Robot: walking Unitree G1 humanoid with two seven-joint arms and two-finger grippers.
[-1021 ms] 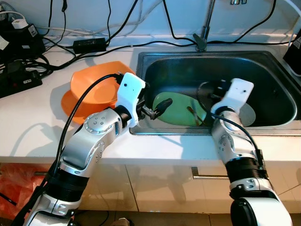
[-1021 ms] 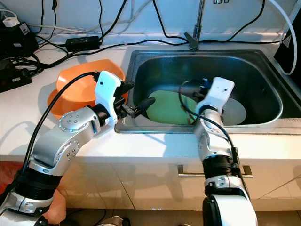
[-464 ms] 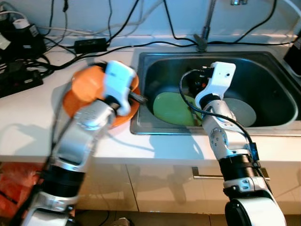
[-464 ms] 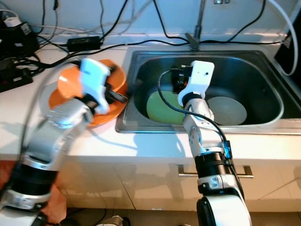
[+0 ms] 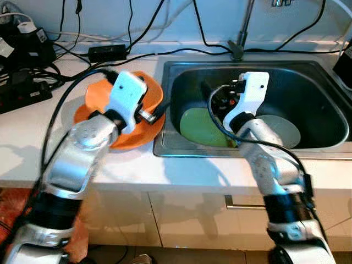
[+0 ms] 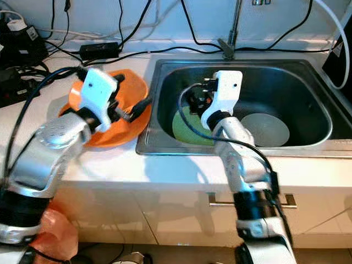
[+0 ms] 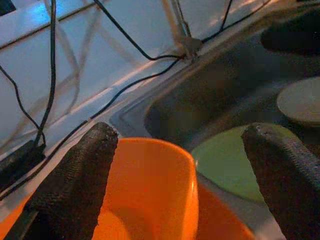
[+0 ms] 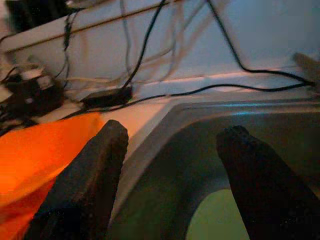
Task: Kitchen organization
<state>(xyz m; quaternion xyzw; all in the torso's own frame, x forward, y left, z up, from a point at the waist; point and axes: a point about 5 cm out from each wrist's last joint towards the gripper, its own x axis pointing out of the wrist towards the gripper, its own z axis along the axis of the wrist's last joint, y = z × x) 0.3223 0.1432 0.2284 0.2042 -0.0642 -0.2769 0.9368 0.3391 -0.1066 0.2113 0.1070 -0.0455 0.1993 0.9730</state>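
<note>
While head views blur it, left wrist view shows left gripper (image 7: 180, 165) spread empty over orange bowl (image 7: 150, 190) on counter (image 5: 33, 148); right gripper (image 8: 172, 170) spread, possibly empty, above green plate (image 5: 199, 125) in sink (image 5: 324, 140).

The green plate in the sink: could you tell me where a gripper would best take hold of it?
Probably the green plate's raised edge nearest the sink's left wall, coming from above. It lies flat on the basin floor, so only its thin rim offers a pinch. The right gripper hovers open above it.
</note>
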